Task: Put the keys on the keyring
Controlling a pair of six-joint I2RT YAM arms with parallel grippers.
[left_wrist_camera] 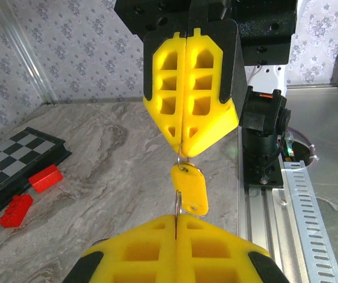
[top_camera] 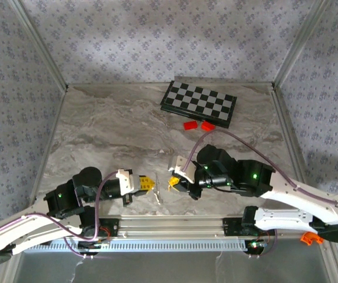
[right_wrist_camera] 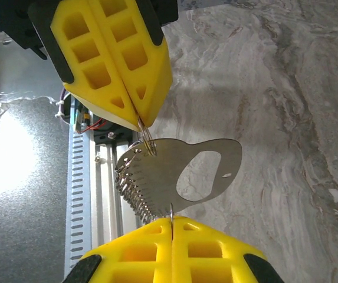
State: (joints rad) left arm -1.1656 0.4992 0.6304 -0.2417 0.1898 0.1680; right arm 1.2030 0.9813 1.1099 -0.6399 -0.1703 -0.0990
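My two grippers meet tip to tip high over the table's near edge, the left gripper (top_camera: 152, 184) facing the right gripper (top_camera: 170, 181). Both are shut on thin wire of the keyring (left_wrist_camera: 179, 204); I cannot tell whether it is one ring. In the left wrist view my left gripper (left_wrist_camera: 176, 217) pinches the ring edge-on, and a yellow tag (left_wrist_camera: 191, 188) hangs from the right gripper's fingers (left_wrist_camera: 207, 88). In the right wrist view my right gripper (right_wrist_camera: 171, 220) nips the ring, and a flat silver plate (right_wrist_camera: 163, 168) with an oval hole hangs from the ring (right_wrist_camera: 145, 133) at the left gripper's fingers (right_wrist_camera: 118, 56).
A folded chessboard (top_camera: 198, 103) lies at the back, with two red bricks (top_camera: 190, 125) in front of it. The aluminium rail (top_camera: 174, 224) carrying the arm bases runs along the near edge, directly below the grippers. An orange object (top_camera: 310, 237) sits by the right base.
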